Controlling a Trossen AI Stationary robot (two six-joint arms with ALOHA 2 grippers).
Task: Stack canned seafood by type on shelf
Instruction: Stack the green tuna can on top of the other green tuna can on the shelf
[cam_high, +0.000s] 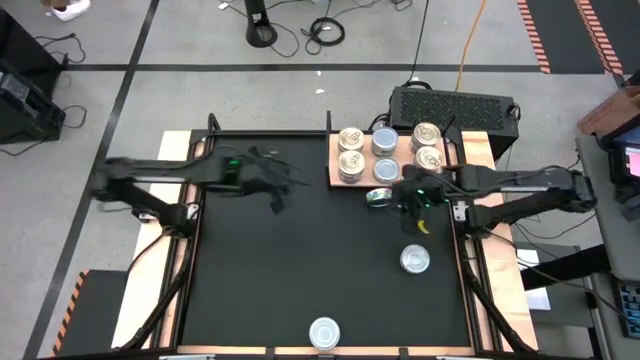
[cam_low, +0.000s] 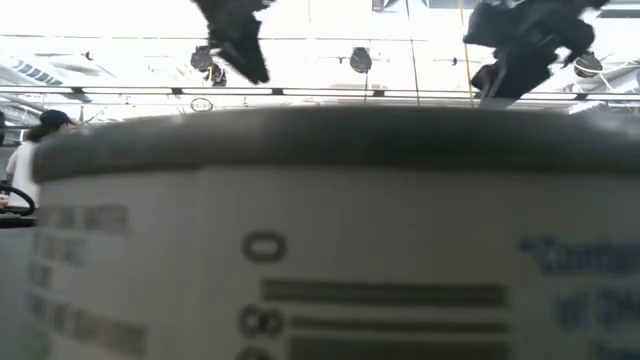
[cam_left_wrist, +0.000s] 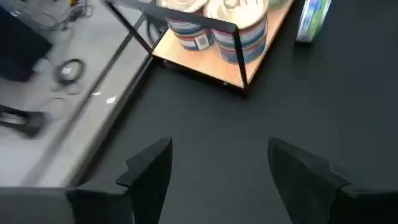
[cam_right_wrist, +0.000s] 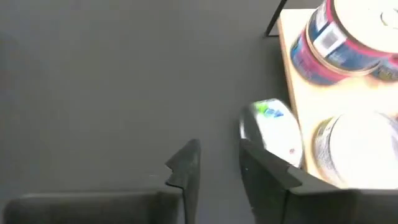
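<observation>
The shelf (cam_high: 398, 152), a light wooden board, lies at the table's far right and carries several round tins (cam_high: 351, 150). Some have gold-tan tops and some pale-blue tops (cam_high: 385, 143). A tin with a green and blue label (cam_high: 378, 197) lies tipped on its side on the black table, just off the shelf's near edge. Two more tins stand upright on the table, one silver-topped (cam_high: 415, 260) and one at the near edge (cam_high: 324, 332). My right gripper (cam_high: 412, 204) is slightly open and still opening, above the tipped tin (cam_right_wrist: 273, 124). My left gripper (cam_high: 278, 195) hangs open over bare table, left of the shelf. My right gripper stands by the tipped tin (cam_right_wrist: 268, 118), which shows just past the end of one finger (cam_right_wrist: 264, 167), not between the two. Whether that finger touches the tin, I cannot tell.
A black ventilated box (cam_high: 452, 105) sits behind the shelf. Black rails (cam_high: 270, 132) frame the table, with wooden side strips (cam_high: 180, 250) outside them. The near-edge tin (cam_low: 320, 240) fills the low view. Bare black tabletop (cam_left_wrist: 249, 124) lies between the arms.
</observation>
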